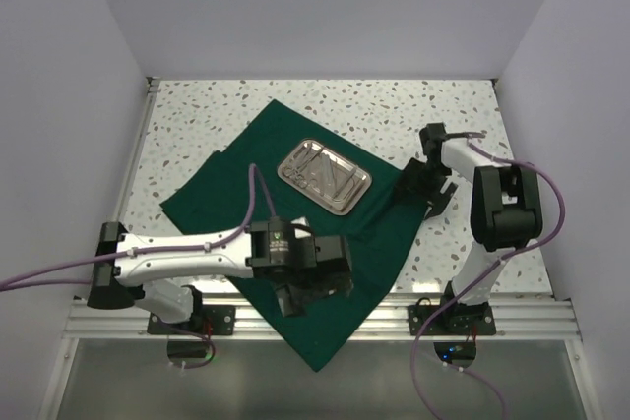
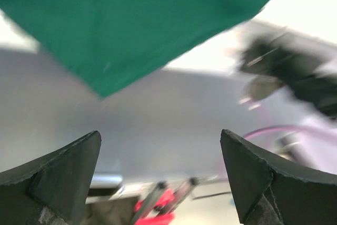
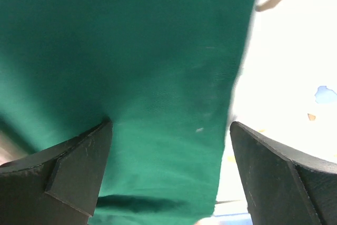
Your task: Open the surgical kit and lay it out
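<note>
As far as I could judge from the overhead camera, the dark green cloth drape (image 1: 226,194) lay opened out flat as a diamond on the white speckled surface (image 1: 197,115). Its near corner hung past the aluminium rail (image 1: 532,317) at the front edge. The small shiny rectangular steel tray (image 1: 293,156) sat on the far half of the drape, turned at an angle to the edges of the surface. Slim silver instruments (image 1: 325,177) lay inside it; I could not make out which kinds.

Left end effector (image 1: 313,294): positioned over the near part of the drape, between the tray and the hanging corner. Its wrist camera was blurred, but it showed the left end effector (image 2: 160,135) released, with the fingers (image 2: 68,167) spread wide and nothing between them. The pointed green corner (image 2: 131,19) showed beyond the fingers.

Right end effector (image 1: 430,187): positioned at the right-hand corner of the drape, well apart from the tray. Its wrist camera showed the right end effector (image 3: 171,125) likewise released, fingers (image 3: 79,167) wide. Green cloth (image 3: 131,51) filled most of that view, and bare surface (image 3: 295,67) showed along the right side. I saw no fold pinched between the fingers. I could not tell whether the fingertips touched the cloth.
</note>
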`<state>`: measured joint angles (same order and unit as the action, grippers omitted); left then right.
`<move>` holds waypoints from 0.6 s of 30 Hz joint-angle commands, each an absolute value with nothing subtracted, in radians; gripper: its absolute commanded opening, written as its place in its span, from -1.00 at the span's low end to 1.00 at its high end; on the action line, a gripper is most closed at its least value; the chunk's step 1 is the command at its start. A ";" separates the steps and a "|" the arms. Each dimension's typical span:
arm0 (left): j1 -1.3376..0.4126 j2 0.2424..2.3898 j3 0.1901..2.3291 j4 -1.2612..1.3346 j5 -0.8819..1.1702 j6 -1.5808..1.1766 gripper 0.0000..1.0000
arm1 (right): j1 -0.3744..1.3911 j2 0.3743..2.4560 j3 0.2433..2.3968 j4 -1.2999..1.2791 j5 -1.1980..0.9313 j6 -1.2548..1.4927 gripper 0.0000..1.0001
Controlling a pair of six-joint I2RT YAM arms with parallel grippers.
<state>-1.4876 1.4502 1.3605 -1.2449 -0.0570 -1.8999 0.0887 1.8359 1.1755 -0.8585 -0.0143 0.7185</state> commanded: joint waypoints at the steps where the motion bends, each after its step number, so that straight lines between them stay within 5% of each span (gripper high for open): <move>1: -1.332 1.401 1.442 -1.266 -0.192 -1.719 0.99 | 0.083 1.688 1.169 -0.761 -0.070 0.726 0.96; 11: -0.657 1.580 1.661 -1.048 -0.194 -0.747 0.99 | 0.064 1.421 1.126 -0.773 -0.010 0.772 0.94; 18: -0.312 1.828 1.782 -0.764 -0.086 -0.385 0.99 | 0.061 1.434 1.079 -0.810 0.058 0.836 0.92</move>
